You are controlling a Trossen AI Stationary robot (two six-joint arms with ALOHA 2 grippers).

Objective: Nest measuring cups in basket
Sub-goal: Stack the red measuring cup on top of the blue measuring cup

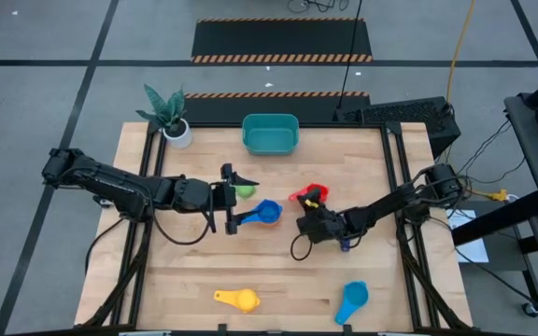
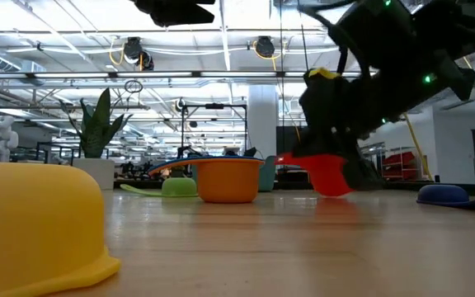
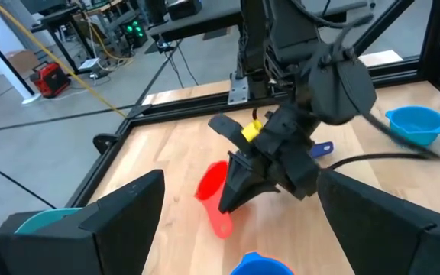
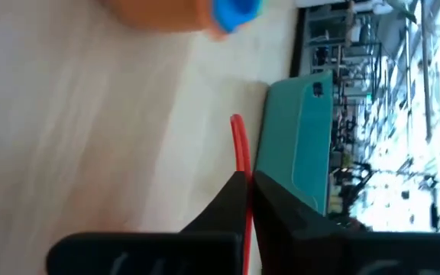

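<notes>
My right gripper is shut on the red cup at the table's middle; the cup also shows in the low view and in the left wrist view. My left gripper is open and empty, between the green cup and the blue cup. The blue cup appears to sit in the orange cup. The navy cup lies by the right arm. The yellow cup and the light blue cup lie near the front edge. The teal basket stands at the far edge. My right gripper pinches a thin red edge of the cup between its two fingers; whether this is wall or handle, I cannot tell. The fingers slant down from the table's right side. The cup is tilted, its lower end at or just above the table.
A white plant pot stands at the far left corner. The yellow cup fills the low view's near left. Bare wood lies between the middle cups and the front edge.
</notes>
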